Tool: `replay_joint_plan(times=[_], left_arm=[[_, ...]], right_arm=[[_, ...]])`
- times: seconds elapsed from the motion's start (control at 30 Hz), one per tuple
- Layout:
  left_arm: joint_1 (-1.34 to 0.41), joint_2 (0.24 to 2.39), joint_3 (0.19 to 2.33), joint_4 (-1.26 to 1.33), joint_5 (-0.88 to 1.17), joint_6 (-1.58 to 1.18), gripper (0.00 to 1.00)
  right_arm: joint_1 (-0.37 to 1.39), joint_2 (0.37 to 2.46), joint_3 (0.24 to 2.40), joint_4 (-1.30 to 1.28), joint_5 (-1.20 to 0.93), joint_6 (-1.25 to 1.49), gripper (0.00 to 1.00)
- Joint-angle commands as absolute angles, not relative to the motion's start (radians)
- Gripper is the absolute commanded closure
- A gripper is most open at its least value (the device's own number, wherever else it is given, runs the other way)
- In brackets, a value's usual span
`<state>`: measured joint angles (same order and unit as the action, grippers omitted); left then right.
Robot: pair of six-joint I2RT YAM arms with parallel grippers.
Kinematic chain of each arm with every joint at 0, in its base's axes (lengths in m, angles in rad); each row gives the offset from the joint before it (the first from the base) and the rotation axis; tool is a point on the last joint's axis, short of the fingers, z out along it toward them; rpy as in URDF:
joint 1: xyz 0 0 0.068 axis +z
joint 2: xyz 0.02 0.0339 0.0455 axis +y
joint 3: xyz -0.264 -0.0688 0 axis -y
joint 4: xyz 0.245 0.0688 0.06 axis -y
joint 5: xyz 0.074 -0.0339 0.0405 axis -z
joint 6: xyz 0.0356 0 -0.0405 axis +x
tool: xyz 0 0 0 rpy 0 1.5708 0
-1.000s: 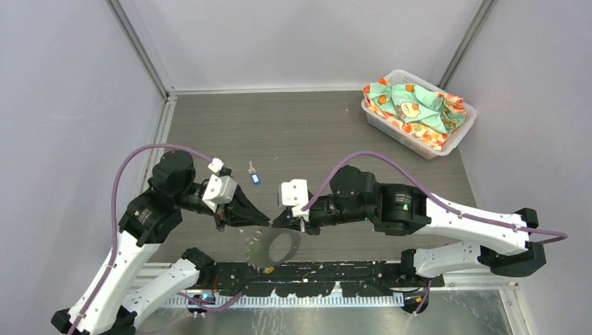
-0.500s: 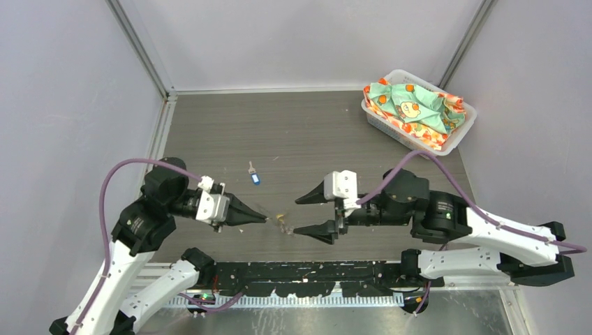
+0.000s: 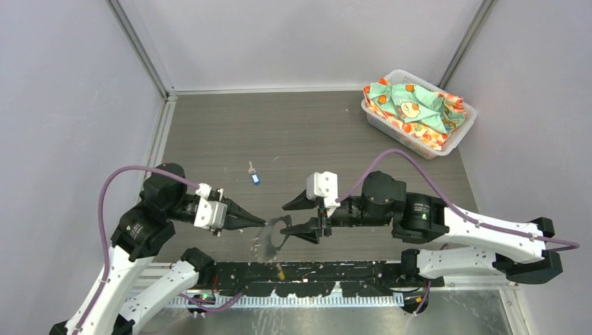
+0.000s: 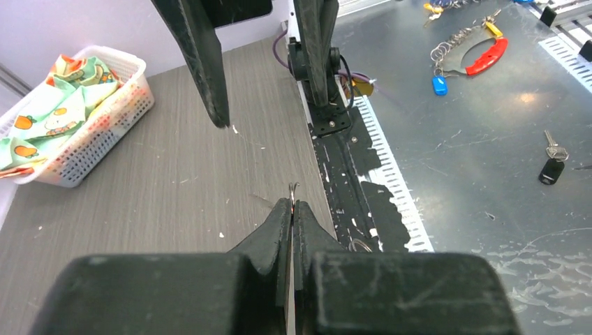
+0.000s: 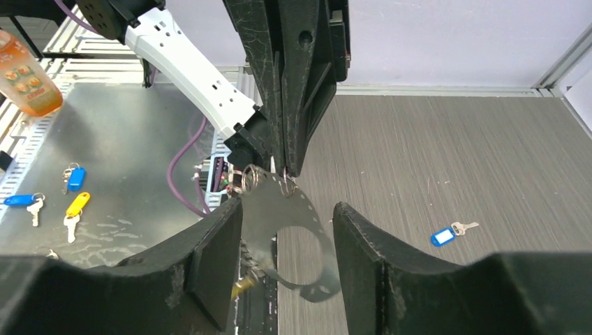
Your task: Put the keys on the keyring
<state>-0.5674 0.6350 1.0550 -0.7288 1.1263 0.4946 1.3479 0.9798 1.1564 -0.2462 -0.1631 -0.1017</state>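
Note:
The keyring (image 3: pixel 273 236), a stiff, flat grey plate with a large hole and small holes along its edge, hangs from my left gripper (image 3: pixel 264 223), which is shut on its upper edge. In the left wrist view only a thin metal sliver (image 4: pixel 293 190) sticks out of the closed jaws. A yellow-headed key (image 3: pixel 279 273) dangles at the plate's lower end (image 5: pixel 244 283). My right gripper (image 3: pixel 292 219) is open, one finger on each side of the plate (image 5: pixel 297 209), not touching it. The blue-headed key (image 3: pixel 255 179) lies loose on the table, also in the right wrist view (image 5: pixel 443 236).
A white basket (image 3: pixel 462 131) of patterned cloth stands at the back right. The black rail (image 3: pixel 314 272) runs along the near table edge under the plate. Spare keys and tags (image 5: pixel 75 179) lie on the metal surface beyond that edge.
My right gripper opened, drew back right, then came back left around the plate. My left gripper shifted slightly, still holding the keyring, which swings below it.

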Motion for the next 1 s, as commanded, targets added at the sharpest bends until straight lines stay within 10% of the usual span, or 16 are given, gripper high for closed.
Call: replay_joint_plan(times=[0.0,0.5,0.97], left_arm=[[-0.571,0.640,1.067,-0.632,1.166,0.388,1.00],[-0.571,0.654,1.071,-0.565,1.203,0.277,1.00],[-0.571,0.666,1.070,-0.564,1.202,0.265,1.00]], right_arm=[[1.347,0.996,1.159,-0.147,-0.205,-0.071,0.47],[1.347,1.080,1.190,-0.156,-0.206,-0.104,0.58],[1.347,1.075,1.208,-0.191,-0.238,-0.111,0.99]])
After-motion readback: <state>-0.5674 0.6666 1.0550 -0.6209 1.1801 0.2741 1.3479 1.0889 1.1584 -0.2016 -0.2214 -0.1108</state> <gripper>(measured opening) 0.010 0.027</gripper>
